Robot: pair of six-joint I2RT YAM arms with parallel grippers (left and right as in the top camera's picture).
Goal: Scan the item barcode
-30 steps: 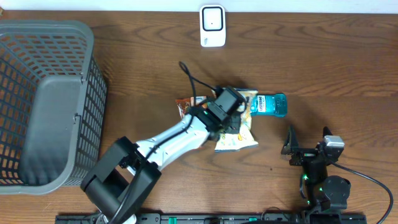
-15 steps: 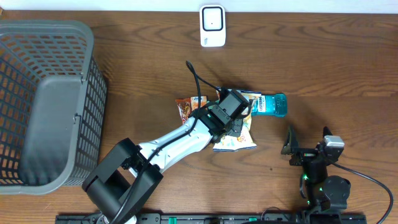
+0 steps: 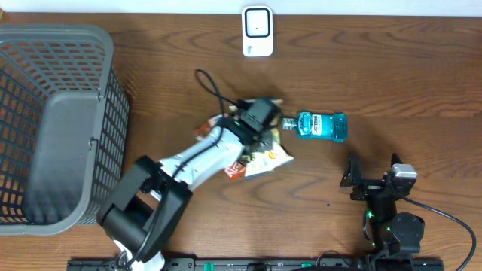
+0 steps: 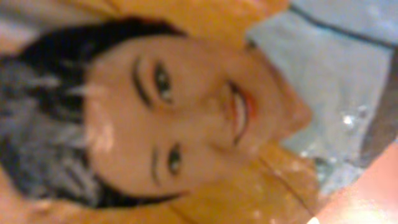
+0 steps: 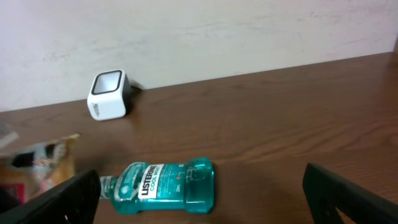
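Observation:
My left gripper [image 3: 263, 132] hangs over the middle of the table, shut on a yellow snack packet [image 3: 262, 154]. The packet [image 4: 199, 112], printed with a smiling face, fills the left wrist view and hides the fingers. The white barcode scanner [image 3: 257, 31] stands at the table's far edge, also in the right wrist view [image 5: 107, 94]. My right gripper [image 3: 370, 183] rests open near the front right, nothing between its fingers [image 5: 68, 199].
A teal mouthwash bottle [image 3: 322, 126] lies on its side just right of the packet, and the right wrist view shows it too [image 5: 165, 186]. A red packet [image 3: 235, 170] lies beneath the left arm. A grey mesh basket [image 3: 56, 124] takes up the left side.
My left arm has swung left and away from the mouthwash bottle, carrying the yellow packet with it. The red packet has shifted too. The right arm has not moved.

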